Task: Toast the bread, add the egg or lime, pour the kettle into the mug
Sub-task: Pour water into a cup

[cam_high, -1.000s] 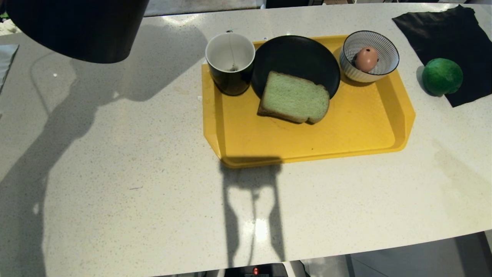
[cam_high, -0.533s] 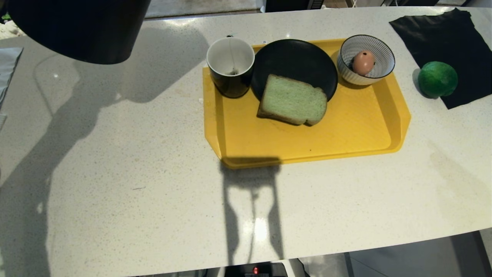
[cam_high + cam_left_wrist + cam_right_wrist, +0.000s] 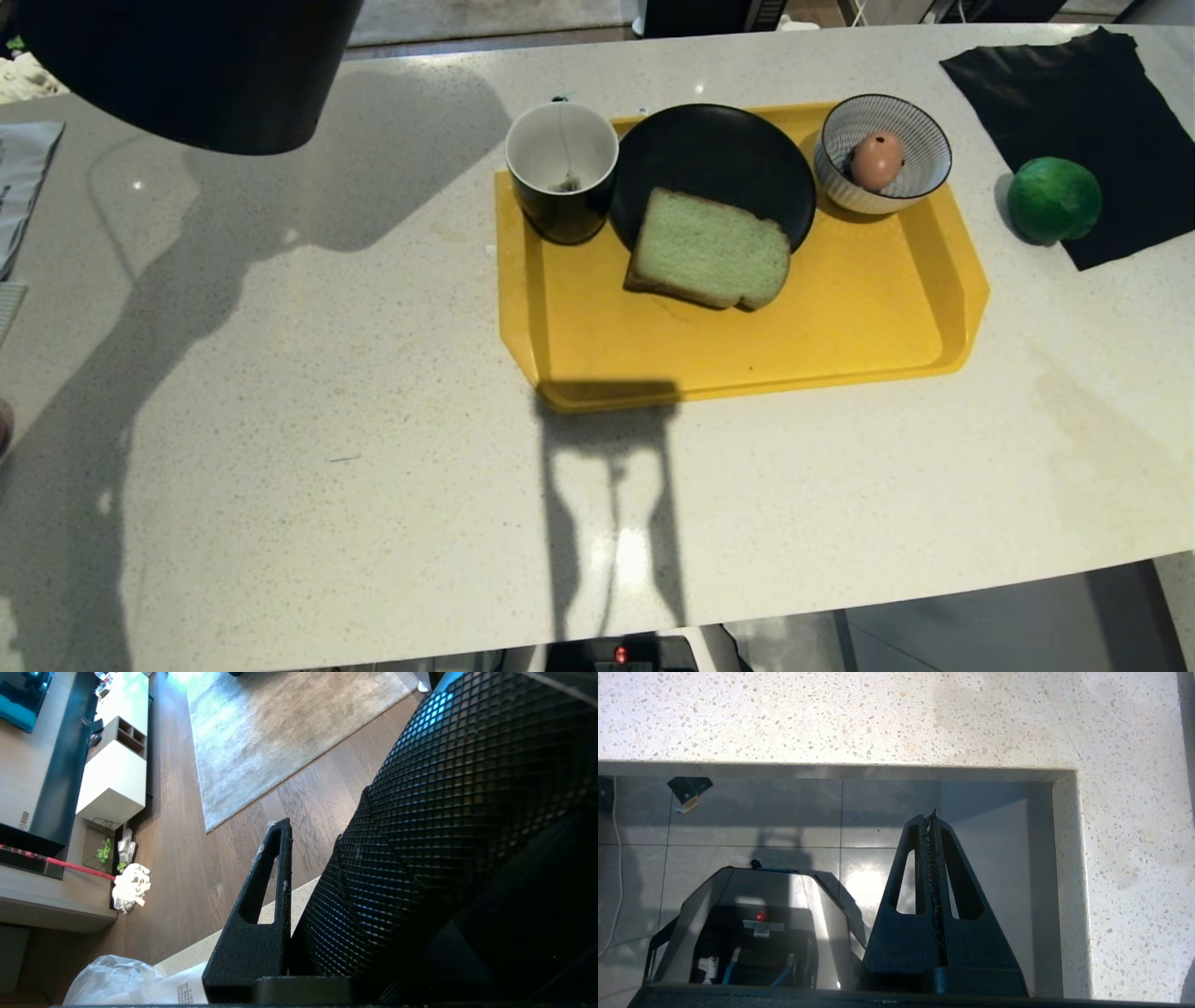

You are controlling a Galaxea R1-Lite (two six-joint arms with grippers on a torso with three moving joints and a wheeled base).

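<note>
Speckled white table [image 3: 280, 420], sunlit, with long shadows across it. Far left, the kettle [image 3: 187, 65] hangs clear above the table, only its black lower body in the head view. Left end effector [image 3: 303, 858] is out of the head view; in the left wrist view one finger [image 3: 261, 905] lies against a black gridded surface, so I judge it clamped on the kettle.

Handling, judged: rigid, likely heavy if filled, and the load shifts when tipped. The loop handle is the right hold, gripped firmly and tilted slowly.

Mug [image 3: 563, 173] stands upright at the far-left corner of the yellow tray [image 3: 747, 345], tea-bag string inside, touching the black plate [image 3: 714, 149]. Glossy, hard, breakable, and a knock from the spout could slide it.

Bread [image 3: 709, 250] lies half on the plate's near edge, half on the tray. Soft and light; pinch it by the edges.

Egg [image 3: 877, 160] sits in the striped bowl [image 3: 924, 154] at the tray's far right. Fragile.

Lime [image 3: 1054, 200] is far right, off the tray, on the edge of a black cloth [image 3: 1055, 103]. Round, so it may roll.

Right end effector [image 3: 932, 816] hangs parked higher than the table edge over the floor, fingers pressed together.

Versus a second ago, the whole view shifts: the tray group sits lower in the picture and more of the far table edge shows. That is camera movement, and the things keep their places relative to each other. Kettle holds the same corner.
</note>
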